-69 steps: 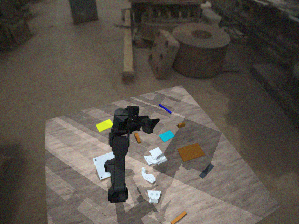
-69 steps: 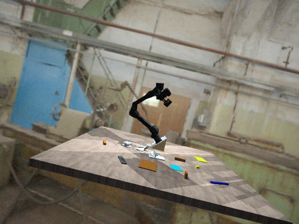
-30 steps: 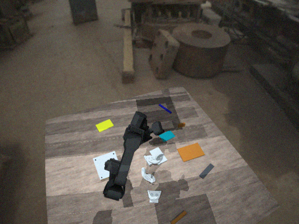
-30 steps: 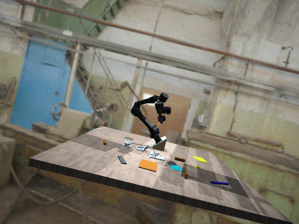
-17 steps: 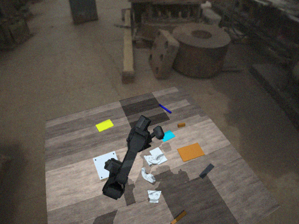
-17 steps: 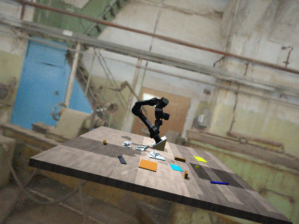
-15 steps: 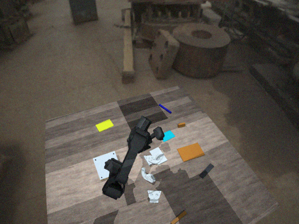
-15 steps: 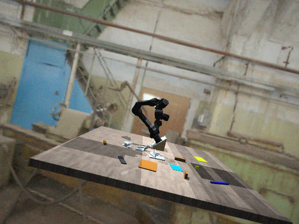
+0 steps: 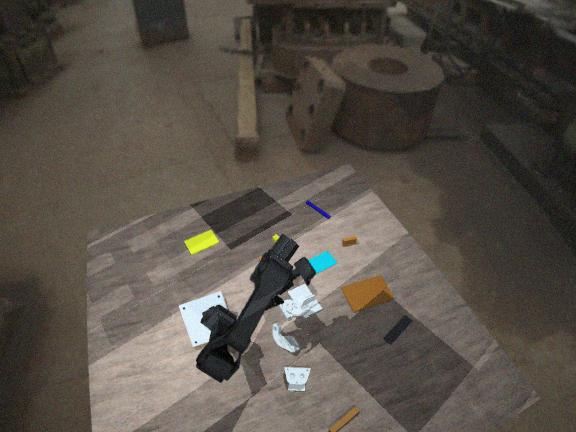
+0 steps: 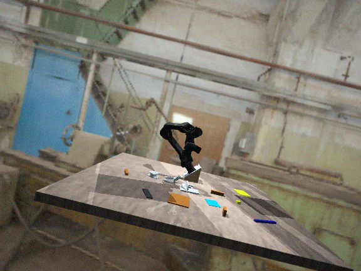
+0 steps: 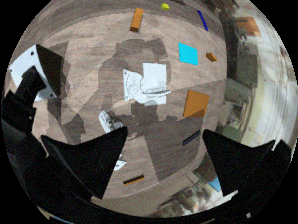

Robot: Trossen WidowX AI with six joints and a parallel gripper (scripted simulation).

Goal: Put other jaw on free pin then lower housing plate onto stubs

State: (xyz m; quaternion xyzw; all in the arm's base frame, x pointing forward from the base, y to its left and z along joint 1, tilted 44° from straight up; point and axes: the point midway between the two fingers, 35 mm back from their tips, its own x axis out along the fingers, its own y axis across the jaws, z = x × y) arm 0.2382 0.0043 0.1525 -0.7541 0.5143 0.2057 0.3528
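Observation:
The white base [image 9: 314, 308] [image 10: 193, 191] [image 11: 161, 96] lies on the table with a white jaw on it; the small pins are too fine to make out. A loose, curved white jaw [image 9: 285, 340] [image 10: 171, 179] [image 11: 106, 121] lies beside the base, apart from it. The white housing plate [image 9: 297, 378] [image 10: 153, 174] lies farther off, beyond the loose jaw; in the wrist view it is mostly hidden behind a finger. My gripper [image 11: 166, 132] is open and empty, above the table near the base and the loose jaw, touching neither as far as shows.
An orange plate [image 9: 365, 294] [image 10: 178, 200] [image 11: 196, 103], a cyan sheet [image 9: 324, 262] [image 10: 212, 202] [image 11: 188, 54] and a dark bar [image 9: 398, 330] [image 10: 147, 193] [image 11: 191, 137] lie near the base. Orange blocks, yellow pieces and a blue rod [image 9: 318, 209] [image 10: 265, 221] lie farther out.

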